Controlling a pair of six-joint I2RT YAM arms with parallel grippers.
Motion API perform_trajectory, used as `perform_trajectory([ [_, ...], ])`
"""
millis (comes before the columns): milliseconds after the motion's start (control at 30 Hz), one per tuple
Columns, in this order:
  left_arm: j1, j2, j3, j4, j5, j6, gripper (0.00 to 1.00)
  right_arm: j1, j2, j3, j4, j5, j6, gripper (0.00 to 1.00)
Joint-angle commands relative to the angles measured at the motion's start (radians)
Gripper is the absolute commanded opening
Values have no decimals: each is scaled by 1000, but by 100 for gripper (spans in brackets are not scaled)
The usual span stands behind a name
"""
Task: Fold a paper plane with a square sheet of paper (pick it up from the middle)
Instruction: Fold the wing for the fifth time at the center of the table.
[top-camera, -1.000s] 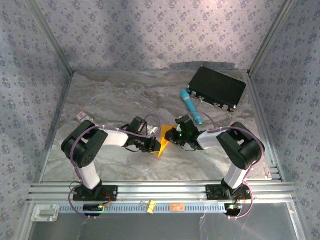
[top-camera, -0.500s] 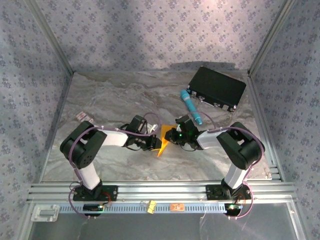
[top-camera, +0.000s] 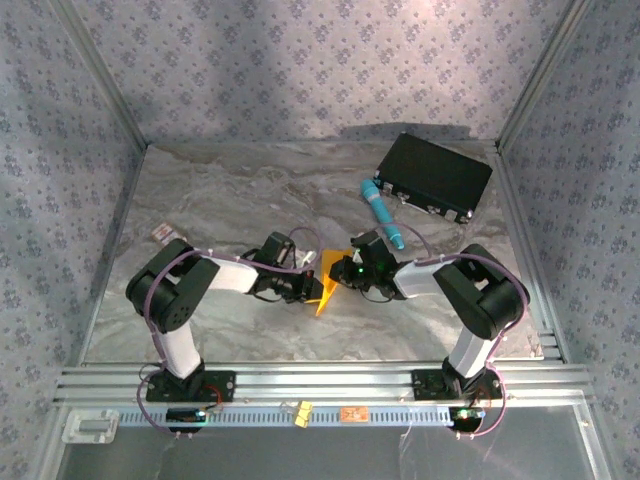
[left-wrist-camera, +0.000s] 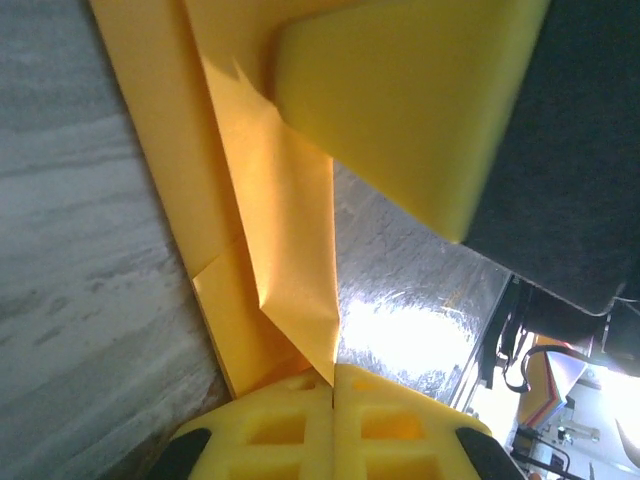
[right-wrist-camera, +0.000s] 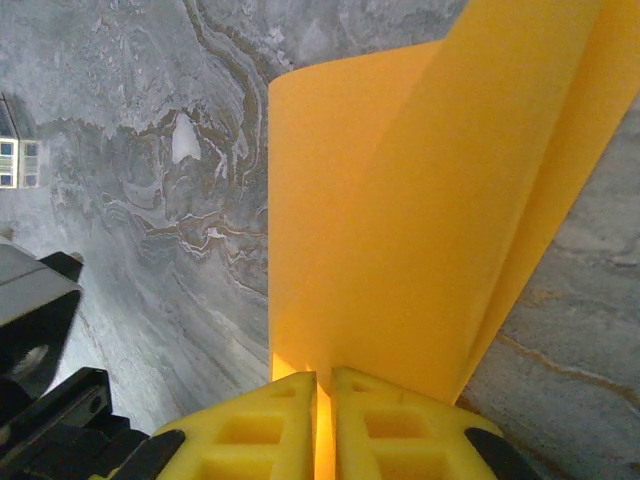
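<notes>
The square sheet of paper (top-camera: 327, 287), bright orange-yellow, stands folded into layered flaps and a pointed wedge between my two grippers at mid-table. My left gripper (top-camera: 306, 287) presses in from the left. In the left wrist view its jaws (left-wrist-camera: 334, 372) are shut on the tip of a hanging flap of the paper (left-wrist-camera: 285, 215), and a yellow finger (left-wrist-camera: 400, 100) of the right gripper shows above. My right gripper (top-camera: 346, 272) comes in from the right. The right wrist view shows it (right-wrist-camera: 324, 380) shut on the paper's edge, with the sheet (right-wrist-camera: 400, 210) curving upward.
A teal pen-like cylinder (top-camera: 383, 212) lies behind the right gripper, with a black box (top-camera: 435, 177) at the back right. A small white-and-red card (top-camera: 168, 233) rests near the left wall. Frame posts and patterned walls close in the marble table (top-camera: 240, 190).
My left gripper's jaws have closed the last bit onto the paper flap. The paper and both arms have hardly shifted.
</notes>
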Motion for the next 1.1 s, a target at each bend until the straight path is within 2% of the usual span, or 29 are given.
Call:
perform_trajectory([
  [0,-9,20,-13,-20,61,27,0,27,69,0,-91,40,-7,13],
  [600,-8,23,-32,-150,56,80,5,28,84,19,-116,45,-13,13],
  [700,-8,6,-41,-164,39,79,12,29,83,18,-117,46,-13,13],
  [800,-9,-14,-49,-180,22,82,13,28,82,19,-118,46,-12,13],
  [933,-9,-27,-55,-190,19,81,1,27,81,14,-118,51,-12,13],
  [1067,-9,-28,-61,-197,18,77,0,27,84,17,-117,53,-10,13],
])
